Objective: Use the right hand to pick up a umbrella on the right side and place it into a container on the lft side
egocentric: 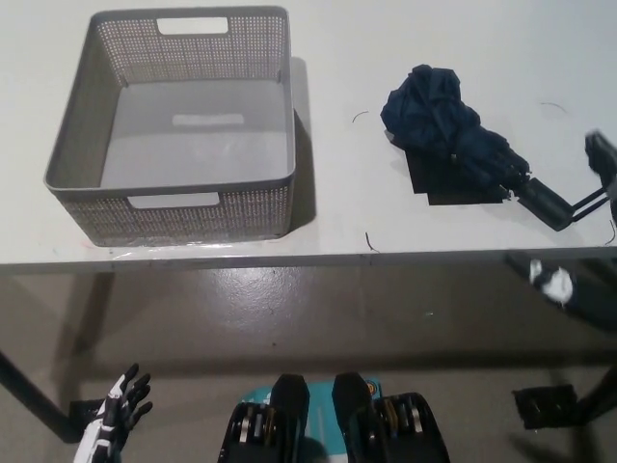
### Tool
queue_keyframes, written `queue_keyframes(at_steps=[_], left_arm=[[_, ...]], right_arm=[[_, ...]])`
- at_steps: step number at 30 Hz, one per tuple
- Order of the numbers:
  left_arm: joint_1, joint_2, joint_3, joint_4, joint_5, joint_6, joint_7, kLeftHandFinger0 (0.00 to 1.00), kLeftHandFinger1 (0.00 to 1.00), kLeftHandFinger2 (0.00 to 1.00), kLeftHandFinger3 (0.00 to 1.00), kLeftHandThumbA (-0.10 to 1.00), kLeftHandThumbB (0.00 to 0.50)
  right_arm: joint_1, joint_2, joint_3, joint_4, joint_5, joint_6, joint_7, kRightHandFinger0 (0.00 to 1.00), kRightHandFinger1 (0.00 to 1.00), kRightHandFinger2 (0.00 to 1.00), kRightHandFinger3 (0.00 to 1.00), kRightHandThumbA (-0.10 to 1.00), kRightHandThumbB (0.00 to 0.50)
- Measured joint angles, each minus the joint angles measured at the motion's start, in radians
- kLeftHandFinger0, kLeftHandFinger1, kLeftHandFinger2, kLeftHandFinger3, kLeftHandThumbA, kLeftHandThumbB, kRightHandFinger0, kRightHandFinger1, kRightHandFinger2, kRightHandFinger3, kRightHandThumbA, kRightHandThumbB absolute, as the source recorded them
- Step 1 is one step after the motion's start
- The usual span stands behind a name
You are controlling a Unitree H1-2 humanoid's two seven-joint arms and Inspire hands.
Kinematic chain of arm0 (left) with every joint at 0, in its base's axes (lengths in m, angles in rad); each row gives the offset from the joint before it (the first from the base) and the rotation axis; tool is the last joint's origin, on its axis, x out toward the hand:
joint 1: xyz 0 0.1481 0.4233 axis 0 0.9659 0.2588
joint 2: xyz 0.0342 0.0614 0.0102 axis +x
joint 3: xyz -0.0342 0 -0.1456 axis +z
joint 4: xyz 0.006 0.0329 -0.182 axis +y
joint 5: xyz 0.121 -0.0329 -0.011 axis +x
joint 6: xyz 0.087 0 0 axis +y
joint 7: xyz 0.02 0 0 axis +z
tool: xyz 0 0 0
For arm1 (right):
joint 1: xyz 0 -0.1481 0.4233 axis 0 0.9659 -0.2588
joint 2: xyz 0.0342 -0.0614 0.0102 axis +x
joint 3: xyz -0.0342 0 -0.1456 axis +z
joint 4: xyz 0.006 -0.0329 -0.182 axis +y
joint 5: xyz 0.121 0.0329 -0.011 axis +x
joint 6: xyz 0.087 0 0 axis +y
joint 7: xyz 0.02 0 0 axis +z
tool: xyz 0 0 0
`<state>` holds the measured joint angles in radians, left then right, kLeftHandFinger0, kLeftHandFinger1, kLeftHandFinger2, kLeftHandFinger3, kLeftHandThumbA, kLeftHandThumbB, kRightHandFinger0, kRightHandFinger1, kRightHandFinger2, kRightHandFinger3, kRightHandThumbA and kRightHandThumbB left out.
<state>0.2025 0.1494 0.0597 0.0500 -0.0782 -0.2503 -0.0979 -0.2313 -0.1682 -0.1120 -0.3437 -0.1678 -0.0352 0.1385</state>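
I see the grey mesh basket (92, 125) empty on the table's (337, 231) left, the folded navy umbrella (453, 140) lying well to its right, my black right hand (588, 222) open at the right edge near the handle, the white left hand (116, 424) resting open, low left.

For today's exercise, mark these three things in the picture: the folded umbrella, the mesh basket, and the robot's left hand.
umbrella (451, 135), head view: on the crumpled navy canopy.
basket (183, 212), head view: on the near mesh wall.
left hand (116, 417), head view: on the white hand, lower left, below the table edge.
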Motion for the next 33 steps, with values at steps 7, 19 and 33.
queue_keyframes(at_steps=[7, 19, 33], left_arm=[[0.027, -0.005, -0.037, -0.055, -0.004, 0.0, -0.014, 1.0, 1.0, 1.0, 1.0, 1.0, 0.209], [0.045, -0.007, -0.048, -0.056, -0.018, 0.001, -0.024, 1.0, 1.0, 1.0, 1.0, 1.0, 0.223], [0.061, -0.008, -0.055, -0.056, -0.018, 0.001, -0.035, 1.0, 1.0, 1.0, 1.0, 1.0, 0.224]], right_arm=[[-0.256, -0.068, 0.027, 0.186, -0.114, 0.147, -0.01, 1.0, 1.0, 1.0, 1.0, 1.0, 0.338], [-0.66, -0.147, 0.253, 0.821, -0.246, 0.273, 0.005, 1.0, 1.0, 1.0, 1.0, 1.0, 0.465], [-0.904, -0.075, 0.436, 1.543, -0.294, 0.272, 0.0, 1.0, 1.0, 1.0, 1.0, 1.0, 0.418]])
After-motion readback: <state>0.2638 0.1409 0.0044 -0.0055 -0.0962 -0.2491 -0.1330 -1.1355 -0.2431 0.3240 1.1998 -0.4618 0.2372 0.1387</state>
